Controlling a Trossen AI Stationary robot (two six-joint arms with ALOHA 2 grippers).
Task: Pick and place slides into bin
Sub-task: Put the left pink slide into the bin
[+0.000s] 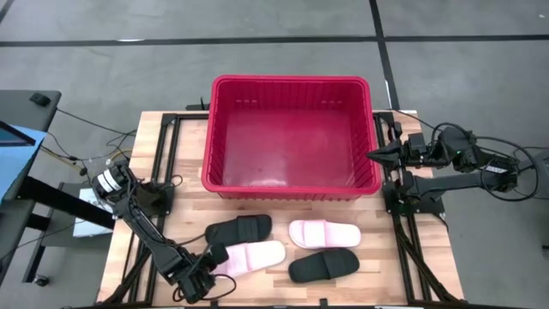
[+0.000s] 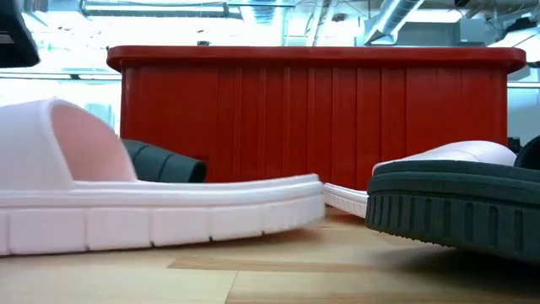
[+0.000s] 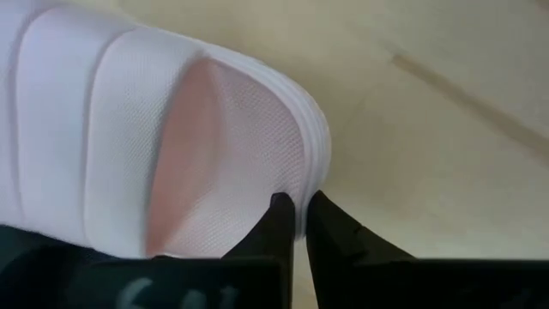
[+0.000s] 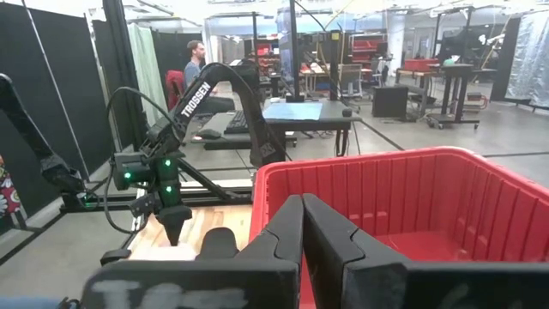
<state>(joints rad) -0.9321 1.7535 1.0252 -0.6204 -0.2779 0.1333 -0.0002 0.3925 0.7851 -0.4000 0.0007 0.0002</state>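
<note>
The red bin [image 1: 225,137] stands at the table's far middle. Four slides lie in front of it: a black one [image 1: 238,230], a pale pink one [image 1: 254,257], a second pink one [image 1: 323,233] and a second black one [image 1: 323,266]. My left gripper [image 1: 212,263] is low at the near left, shut on the left end of the nearer pink slide [image 3: 171,129]. My right gripper [image 1: 375,155] is shut and empty, in the air just outside the bin's right rim [image 4: 360,163]. My left gripper pinches the sole's rim [image 3: 300,184] at the pink slide's left end, beside the strap, between its two fingers [image 3: 276,219]. It comes from the table's near left, slanting down. The slide lies on the table [image 2: 152,224], strap up.
The bin holds no slides. In the low view the near black slide [image 2: 456,203] and the held pink slide stand close in front of the bin's wall [image 2: 321,110]. Bare wood shows along the table's near edge [image 1: 377,287]. A person shows far off in the room [image 4: 196,60].
</note>
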